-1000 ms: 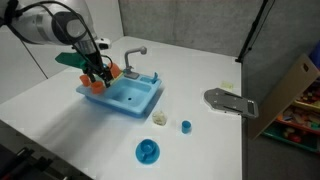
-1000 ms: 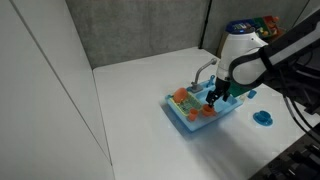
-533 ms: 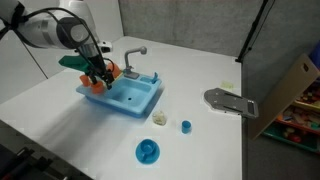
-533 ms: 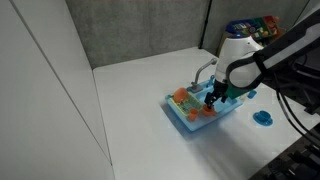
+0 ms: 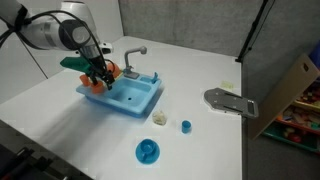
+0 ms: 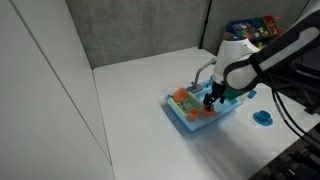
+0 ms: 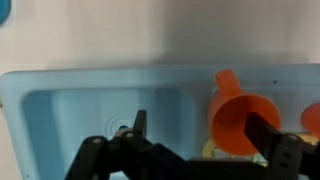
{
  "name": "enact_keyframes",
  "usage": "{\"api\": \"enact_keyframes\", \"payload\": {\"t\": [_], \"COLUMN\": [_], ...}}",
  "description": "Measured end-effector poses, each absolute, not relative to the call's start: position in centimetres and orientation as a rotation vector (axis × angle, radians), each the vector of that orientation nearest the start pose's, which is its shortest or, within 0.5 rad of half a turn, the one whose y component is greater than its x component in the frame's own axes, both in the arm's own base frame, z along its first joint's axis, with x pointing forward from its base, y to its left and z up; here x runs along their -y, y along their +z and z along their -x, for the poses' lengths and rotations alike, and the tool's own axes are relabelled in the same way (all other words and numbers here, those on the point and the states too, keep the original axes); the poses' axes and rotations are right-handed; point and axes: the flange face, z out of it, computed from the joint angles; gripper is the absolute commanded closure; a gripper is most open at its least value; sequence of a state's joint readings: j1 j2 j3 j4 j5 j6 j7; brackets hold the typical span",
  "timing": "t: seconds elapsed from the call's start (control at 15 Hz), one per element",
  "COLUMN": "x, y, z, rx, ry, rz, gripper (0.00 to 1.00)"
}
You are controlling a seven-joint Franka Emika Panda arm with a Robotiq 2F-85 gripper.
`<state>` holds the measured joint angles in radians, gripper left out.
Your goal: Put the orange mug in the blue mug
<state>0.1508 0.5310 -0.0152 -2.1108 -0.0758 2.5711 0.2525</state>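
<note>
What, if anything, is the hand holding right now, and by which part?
Nothing is held: the hand is open over the light-blue toy sink, and the orange mug sits ungripped close by one finger.

White table (image 5: 60, 110) before a grey partition. Light-blue toy sink (image 5: 128, 97) with grey faucet (image 5: 134, 54), left of centre. Robot arm (image 5: 55, 28) reaching in from the left, its gripper (image 5: 98, 76) low over the sink's far end, finger spread unclear. Orange mug (image 5: 113, 71) just beside the gripper. Green rack piece (image 5: 69, 62) behind. Blue mug (image 5: 148, 152) near the front edge, well apart from the sink. Tiny blue cup (image 5: 186, 126) and pale piece (image 5: 159, 119) between them. Grey flat object (image 5: 228, 101) to the right.
</note>
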Motion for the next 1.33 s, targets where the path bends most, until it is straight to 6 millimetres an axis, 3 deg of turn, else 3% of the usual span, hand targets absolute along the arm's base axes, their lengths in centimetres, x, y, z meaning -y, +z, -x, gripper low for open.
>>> {"api": "enact_keyframes", "payload": {"t": [0.07, 0.27, 0.73, 0.93, 1.33], "x": [-7.8, -8.0, -8.4, -8.6, -8.5], "y": [15.2, 14.8, 14.3, 14.2, 15.6], "z": [-56.3, -56.5, -56.7, -56.7, -56.9], "rx": [-0.078, -0.071, -0.060, -0.064, -0.109], "ry": [0.098, 0.100, 0.102, 0.103, 0.093], "rz": [3.200, 3.204, 3.217, 3.221, 3.224], "gripper": [0.00, 0.34, 0.90, 0.99, 0.96]}}
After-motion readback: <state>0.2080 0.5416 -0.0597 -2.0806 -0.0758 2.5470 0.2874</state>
